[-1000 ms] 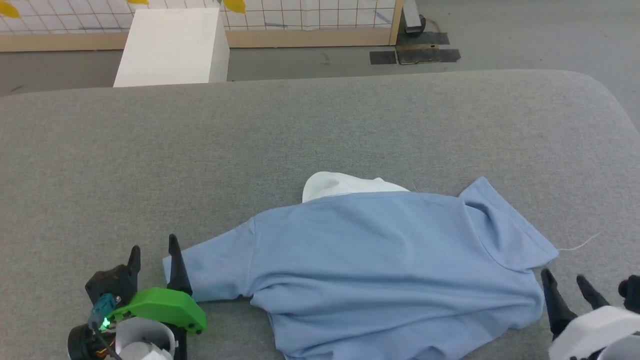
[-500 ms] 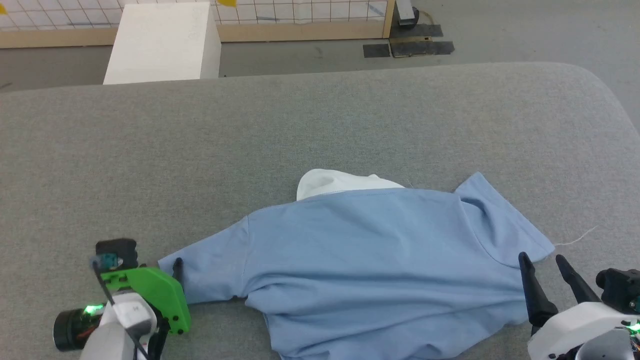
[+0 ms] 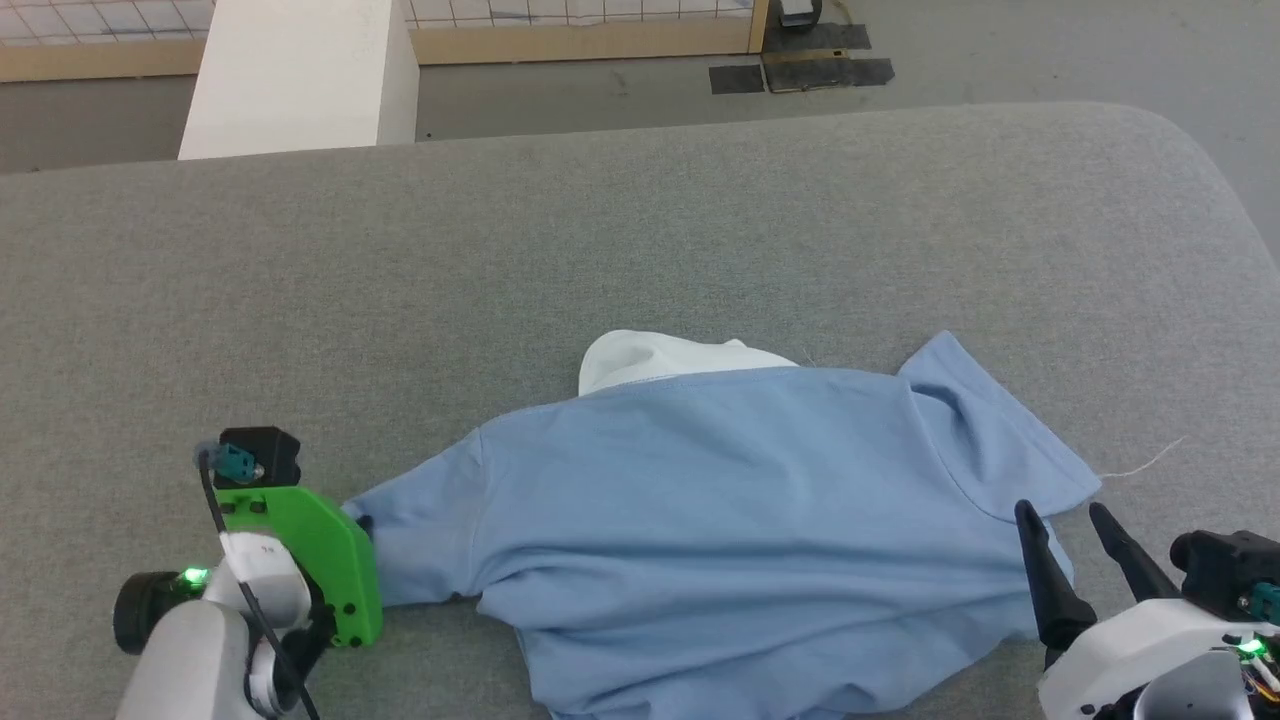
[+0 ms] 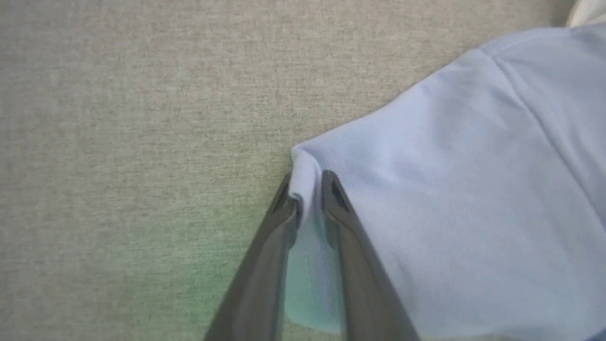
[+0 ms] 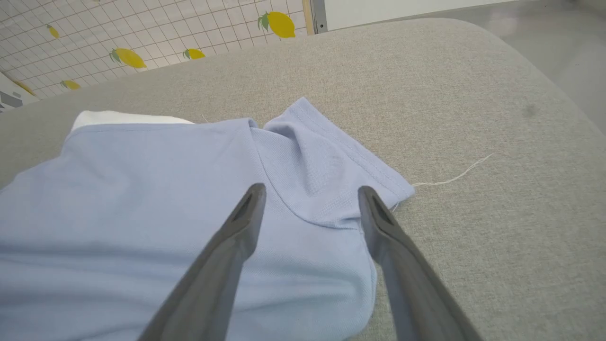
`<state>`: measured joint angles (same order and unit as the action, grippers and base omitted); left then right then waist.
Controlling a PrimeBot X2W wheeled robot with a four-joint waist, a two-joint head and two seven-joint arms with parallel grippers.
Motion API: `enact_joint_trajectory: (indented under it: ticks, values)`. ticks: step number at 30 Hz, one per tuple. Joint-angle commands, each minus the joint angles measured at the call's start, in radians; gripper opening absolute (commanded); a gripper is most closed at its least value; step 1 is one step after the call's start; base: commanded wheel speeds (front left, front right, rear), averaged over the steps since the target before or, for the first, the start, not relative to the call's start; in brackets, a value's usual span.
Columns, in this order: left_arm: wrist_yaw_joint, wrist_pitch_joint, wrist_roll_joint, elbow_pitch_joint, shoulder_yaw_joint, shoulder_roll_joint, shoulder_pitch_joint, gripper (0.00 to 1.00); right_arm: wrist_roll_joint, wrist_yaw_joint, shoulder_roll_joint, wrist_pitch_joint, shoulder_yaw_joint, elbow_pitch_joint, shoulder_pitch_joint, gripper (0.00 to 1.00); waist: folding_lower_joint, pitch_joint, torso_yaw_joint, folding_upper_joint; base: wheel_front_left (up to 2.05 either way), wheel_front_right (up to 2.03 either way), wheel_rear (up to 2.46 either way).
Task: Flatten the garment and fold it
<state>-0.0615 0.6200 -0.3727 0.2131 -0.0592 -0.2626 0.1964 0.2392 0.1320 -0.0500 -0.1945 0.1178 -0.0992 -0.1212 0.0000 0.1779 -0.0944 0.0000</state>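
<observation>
The garment [image 3: 740, 500], a light blue T-shirt, lies rumpled on the grey padded table [image 3: 600, 250], with a white section [image 3: 650, 355] showing at its far edge. My left gripper [image 3: 360, 522] is at the tip of the left sleeve. In the left wrist view its fingers [image 4: 307, 187] are shut on a bunched fold of the sleeve hem of the garment [image 4: 450, 189]. My right gripper [image 3: 1058, 510] stands open over the shirt's right side. In the right wrist view its fingers [image 5: 311, 192] straddle the right sleeve of the garment [image 5: 142, 189] without touching it.
A white box [image 3: 290, 80] stands on the floor beyond the table's far edge. A loose white thread [image 3: 1145, 462] lies beside the right sleeve. Black tape patches [image 3: 800, 72] mark the floor. A lemon-patterned screen [image 5: 128, 57] stands behind the table.
The head camera has tilted down a little. My left gripper tipped down onto the sleeve tip and closed on its hem. My right gripper edged over the shirt's right side, still open.
</observation>
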Motion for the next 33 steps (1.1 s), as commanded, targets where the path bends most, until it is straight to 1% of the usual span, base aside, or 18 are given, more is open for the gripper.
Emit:
enact_joint_trajectory:
  ticks: [1, 3, 6, 7, 10, 13, 18, 21, 26, 30, 33]
  values:
    - [0.001, -0.033, 0.002, -0.002, -0.005, 0.007, -0.022, 0.0, -0.003, -0.001, 0.0, 0.005, 0.001, -0.007, 0.021, 1.0, 0.0, -0.002, 0.006, 0.0, 0.0, 0.0, 0.0]
    - [0.029, -0.123, 0.022, -0.02, 0.017, 0.011, -0.022, 0.0, -0.01, -0.001, 0.0, 0.011, -0.002, -0.009, 0.027, 1.0, 0.0, -0.006, 0.015, 0.0, 0.0, 0.0, 0.0]
    - [0.071, -0.225, 0.038, -0.031, 0.046, 0.025, -0.033, 0.0, -0.016, -0.001, 0.0, 0.017, 0.002, -0.009, 0.037, 1.0, 0.0, -0.01, 0.029, 0.0, 0.0, 0.0, 0.0]
    - [0.097, -0.282, 0.04, -0.034, 0.068, 0.036, -0.046, 0.0, -0.029, -0.001, 0.0, 0.019, 0.014, -0.007, 0.05, 1.0, 0.0, -0.012, 0.04, 0.0, 0.0, 0.0, 0.0]
    - [0.123, -0.342, 0.031, -0.04, 0.099, 0.049, -0.075, 0.0, -0.069, -0.001, 0.0, 0.019, 0.038, 0.005, 0.097, 1.0, 0.0, -0.011, 0.054, 0.0, 0.0, 0.0, 0.0]
    - [0.14, -0.369, 0.016, -0.041, 0.128, 0.053, -0.104, 0.0, -0.109, -0.001, 0.0, 0.017, 0.06, 0.039, 0.171, 1.0, 0.0, -0.005, 0.068, 0.0, 0.0, 0.0, 0.0]
    - [0.142, -0.388, 0.001, -0.04, 0.138, 0.06, -0.133, 0.0, -0.175, -0.001, -0.001, -0.036, 0.082, 0.175, 0.313, 1.0, 0.0, 0.012, 0.101, 0.0, 0.0, 0.0, 0.0]
    - [0.137, -0.392, -0.003, -0.036, 0.129, 0.066, -0.127, 0.0, -0.182, -0.001, -0.012, -0.08, 0.088, 0.277, 0.388, 1.0, 0.0, 0.026, 0.12, 0.0, 0.0, 0.0, 0.0]
    - [0.13, -0.397, -0.01, -0.026, 0.112, 0.076, -0.098, 0.0, -0.181, -0.001, -0.028, -0.173, 0.133, 0.478, 0.521, 1.0, 0.0, 0.053, 0.147, 0.0, 0.0, 0.0, 0.0]
    - [0.127, -0.401, -0.02, -0.02, 0.105, 0.086, -0.08, 0.0, -0.2, -0.001, -0.029, -0.242, 0.177, 0.591, 0.602, 1.0, 0.0, 0.074, 0.162, 0.0, 0.0, 0.0, 0.0]
    - [0.124, -0.404, -0.026, -0.015, 0.101, 0.091, -0.074, 0.0, -0.222, -0.001, -0.03, -0.295, 0.205, 0.651, 0.649, 1.0, 0.0, 0.086, 0.168, 0.0, 0.0, 0.0, 0.0]
